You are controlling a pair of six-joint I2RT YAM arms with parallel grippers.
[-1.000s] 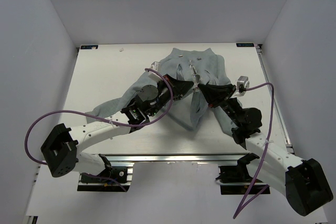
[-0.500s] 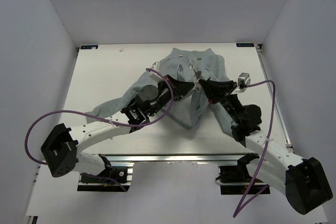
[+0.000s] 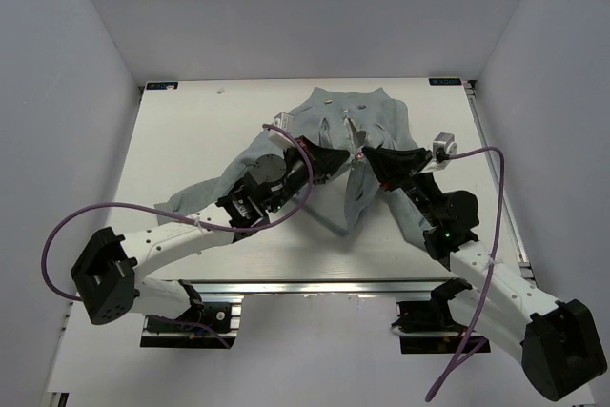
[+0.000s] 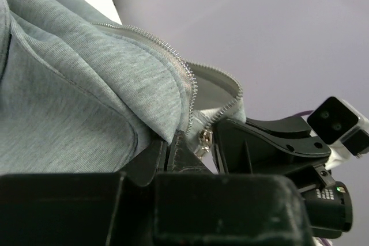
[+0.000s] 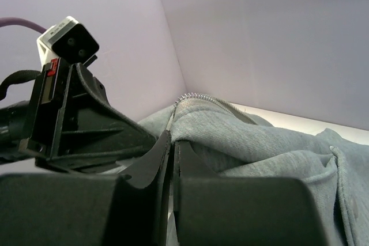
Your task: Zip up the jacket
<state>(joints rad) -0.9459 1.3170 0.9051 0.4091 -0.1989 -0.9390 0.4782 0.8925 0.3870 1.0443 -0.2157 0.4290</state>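
The left claw (image 3: 347,155) and right claw (image 3: 368,152) hide the mid-front of the jacket (image 3: 374,113) (seen from above).

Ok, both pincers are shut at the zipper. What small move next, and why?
Probably draw the right pincer along the parted teeth while the left pincer pins the jacket edge. The slider sits right between their tips, and the two tooth rows beyond it stand apart.

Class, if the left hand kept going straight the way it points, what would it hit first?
Past the jacket pinched at its tips, most likely the right hand, close ahead; depth is unclear.
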